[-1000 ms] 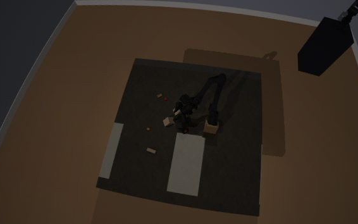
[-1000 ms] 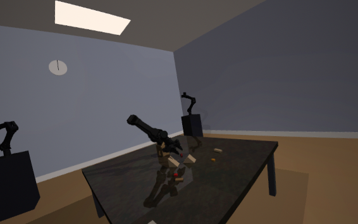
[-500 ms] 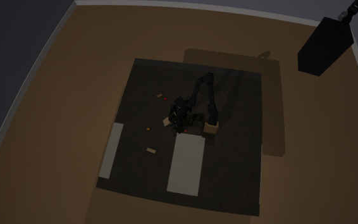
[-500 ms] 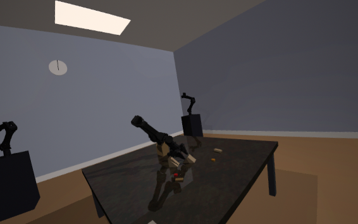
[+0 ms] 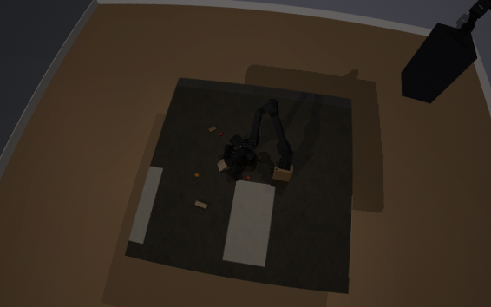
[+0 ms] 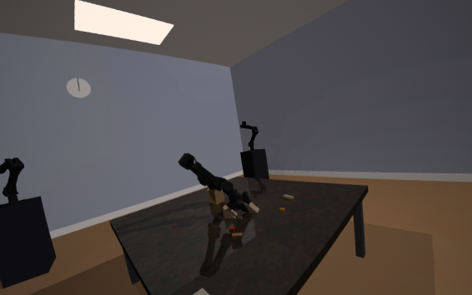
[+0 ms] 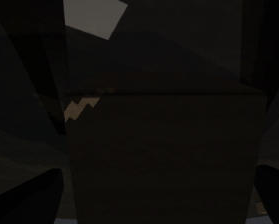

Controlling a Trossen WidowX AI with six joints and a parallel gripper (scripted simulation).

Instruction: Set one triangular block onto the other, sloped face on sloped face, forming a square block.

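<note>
One pale wooden triangular block stands on the table beside my fingers. In the wrist view a dark, shaded face of a triangular block fills the middle, between the two fingers. The other triangular block lies on the table on the near side of the gripper in the exterior view; in the top view it is almost wholly hidden under the arm. My gripper is wide open and low at the first block, one finger on each side. Whether a finger touches the block or the table cannot be told.
A red cube and a small wooden block lie near each other. Another red cube, an orange cube and a wooden block lie around. A wooden box stands at the arm's base.
</note>
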